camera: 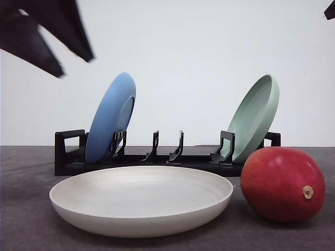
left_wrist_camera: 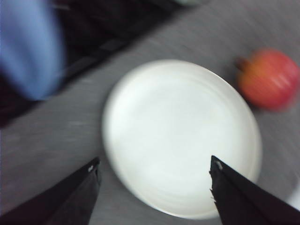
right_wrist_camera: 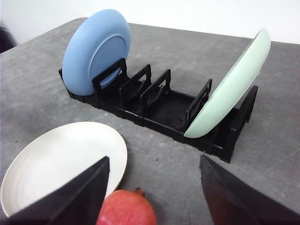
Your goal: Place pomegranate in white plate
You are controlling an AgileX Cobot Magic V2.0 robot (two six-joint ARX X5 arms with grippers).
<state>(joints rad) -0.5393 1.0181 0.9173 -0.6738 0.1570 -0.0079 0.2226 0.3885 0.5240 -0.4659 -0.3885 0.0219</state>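
The pomegranate (camera: 282, 183), glossy red with a tan nub, rests on the table just right of the white plate (camera: 141, 198), which is empty. My left gripper (camera: 76, 65) hangs open high at the upper left. Its blurred wrist view looks down on the white plate (left_wrist_camera: 178, 136) between its spread fingers (left_wrist_camera: 70, 197), with the pomegranate (left_wrist_camera: 269, 79) off to one side. My right gripper (right_wrist_camera: 153, 161) is open above the table. The pomegranate (right_wrist_camera: 126, 208) lies low between its fingers, beside the white plate (right_wrist_camera: 61, 164).
A black dish rack (camera: 157, 157) stands behind the plate. It holds a blue plate (camera: 111, 117) on the left and a pale green plate (camera: 255, 117) on the right, both leaning. The table is dark grey.
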